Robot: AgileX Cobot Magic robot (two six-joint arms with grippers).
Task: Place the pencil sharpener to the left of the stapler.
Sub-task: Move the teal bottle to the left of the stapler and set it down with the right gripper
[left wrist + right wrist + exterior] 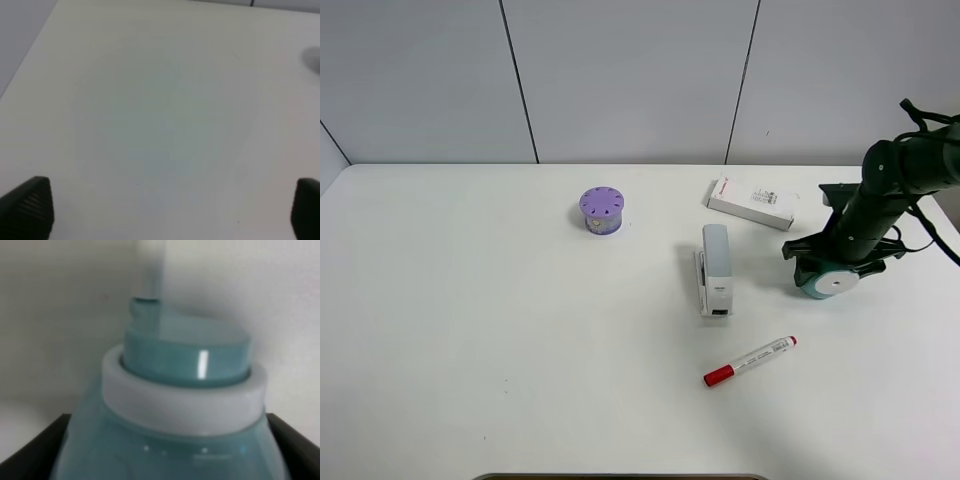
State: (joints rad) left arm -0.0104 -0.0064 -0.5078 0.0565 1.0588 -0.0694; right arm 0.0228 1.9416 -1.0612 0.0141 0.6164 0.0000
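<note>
Two grippers | right gripper point(835, 266) clasps pencil sharpener point(834, 285); left gripper point(170, 210) spread | stapler point(716, 268), box point(750, 203), marker point(750, 361) near

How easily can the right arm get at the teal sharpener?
Very likely yes: the right hand looks closed on the sharpener, one finger against each side, and nothing stands between them.

The pencil sharpener point(170, 440) looked like glossy teal plastic. The table point(470, 300) was smooth and matt. The pads point(30, 205) of the left gripper point(172, 212) were ribbed.
</note>
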